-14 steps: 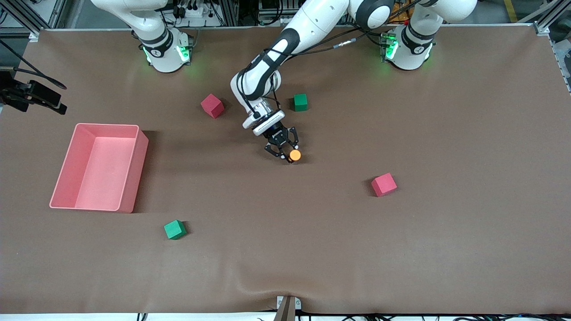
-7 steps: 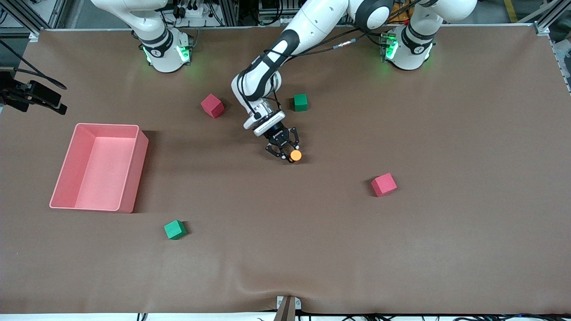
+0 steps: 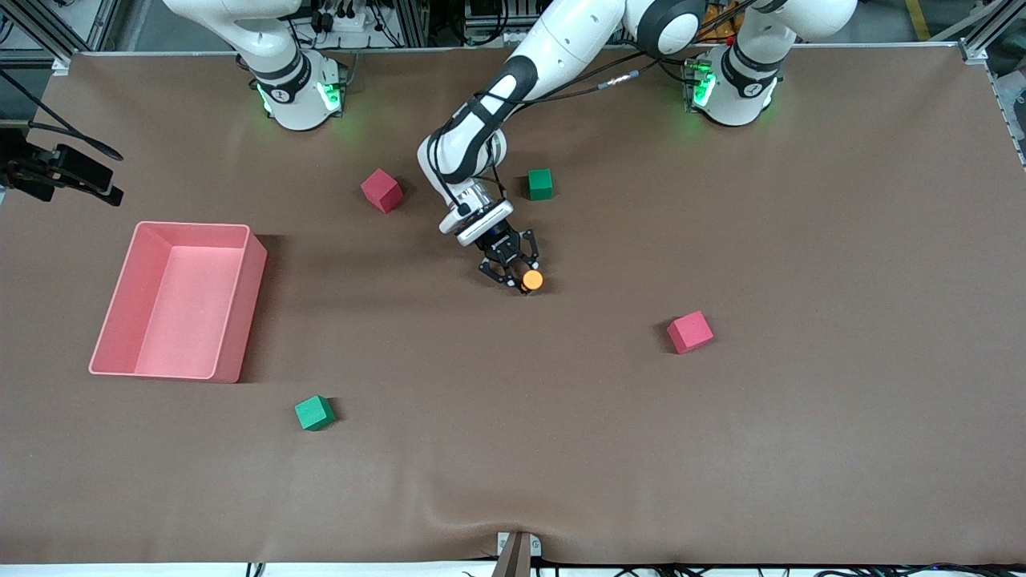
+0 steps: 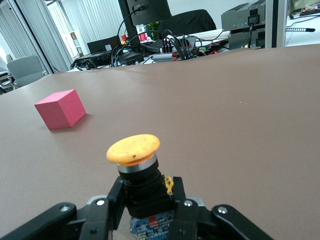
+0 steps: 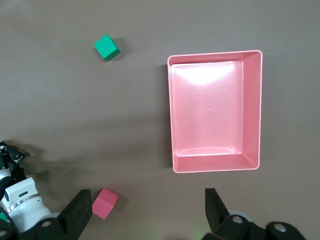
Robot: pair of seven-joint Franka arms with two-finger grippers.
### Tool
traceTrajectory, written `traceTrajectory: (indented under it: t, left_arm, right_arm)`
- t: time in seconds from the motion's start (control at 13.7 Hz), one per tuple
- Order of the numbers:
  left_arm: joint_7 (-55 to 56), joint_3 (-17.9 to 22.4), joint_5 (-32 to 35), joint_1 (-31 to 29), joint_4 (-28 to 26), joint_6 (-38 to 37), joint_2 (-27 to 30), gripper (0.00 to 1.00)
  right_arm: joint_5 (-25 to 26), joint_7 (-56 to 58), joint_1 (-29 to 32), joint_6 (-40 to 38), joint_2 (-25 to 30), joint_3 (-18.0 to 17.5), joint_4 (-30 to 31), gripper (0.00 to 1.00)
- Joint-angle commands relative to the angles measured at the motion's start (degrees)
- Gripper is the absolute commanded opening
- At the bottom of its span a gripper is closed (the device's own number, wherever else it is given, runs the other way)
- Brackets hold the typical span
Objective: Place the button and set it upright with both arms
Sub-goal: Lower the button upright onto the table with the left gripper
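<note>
Button [image 4: 134,150], orange-capped on a black boxy plastic body, looks light, rigid and top-heavy; left gripper [image 3: 519,279] fingers clench its body, the sensible hold. Right gripper [image 5: 145,212], fingers released, waits above the pink bin [image 5: 252,107].

I'm working in a robotics lab: aluminium framing [image 3: 982,36] edges the brown-covered table [image 3: 801,449], cable bundles [image 4: 150,47] and electronics boxes [image 4: 245,20] crowd its end, with office chairs [image 4: 25,70] and blinds nearby.
</note>
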State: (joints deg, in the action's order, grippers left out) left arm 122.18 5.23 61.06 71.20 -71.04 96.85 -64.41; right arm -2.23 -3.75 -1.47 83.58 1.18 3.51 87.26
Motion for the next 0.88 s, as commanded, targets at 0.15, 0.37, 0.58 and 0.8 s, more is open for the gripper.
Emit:
traceTrajectory:
  t: [0.15, 0.37, 0.58, 0.8]
  left_arm:
    - [0.96, 0.57, 1.51, 0.78, 0.90, -0.96, -0.80, 0.47]
    - [0.87, 0.48, 1.51, 0.78, 0.90, -0.96, -0.80, 0.57]
    - [0.61, 0.48, 1.51, 0.78, 0.90, -0.96, -0.63, 0.71]
    - [0.60, 0.05, 1.08, 0.95, 0.82, -1.14, -0.10, 1.00]
  right_arm:
    - [-1.02, -0.65, -0.82, -0.35, -0.04, 0.44, -0.69, 1.00]
    - [-1.02, -0.65, -0.90, -0.35, -0.04, 0.44, -0.69, 1.00]
    - [-1.02, -0.65, -0.82, -0.35, -0.04, 0.44, -0.69, 1.00]
    - [-1.02, -0.65, -0.73, -0.43, -0.04, 0.44, -0.60, 1.00]
